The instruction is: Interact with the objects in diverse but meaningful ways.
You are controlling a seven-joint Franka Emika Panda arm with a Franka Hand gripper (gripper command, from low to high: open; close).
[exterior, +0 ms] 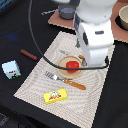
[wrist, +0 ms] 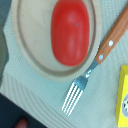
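Item: red tomato (exterior: 72, 66). Lies on its side in the tan round plate (exterior: 63, 62), near the middle of the pale woven placemat (exterior: 35, 80) on the dark surface (exterior: 15, 50).

Item: wooden-handled fork (exterior: 65, 80). Just beside the plate; in the wrist view its tines (wrist: 73, 96) point away from the rim and its neck seems to touch the plate edge.

Item: yellow butter box (exterior: 55, 95). On the placemat, beyond the fork from the plate.

Item: pale blue-white milk carton (exterior: 11, 69). Off the mat, at the exterior view's left.

Item: brown sausage stick (exterior: 28, 54). On the bare surface, near the mat's edge.

Item: grey pot (exterior: 66, 12). Far side, on a brown board (exterior: 56, 19).

Item: end effector (exterior: 84, 61). Hangs above the plate; fingers hidden by the arm body in one view and absent from the other, so opening and contents cannot be told.

Risks, judged: a descent on the tomato may roll the smooth, rounded fruit against the rim, or a finger may catch the plate lip and tip it onto the fork.
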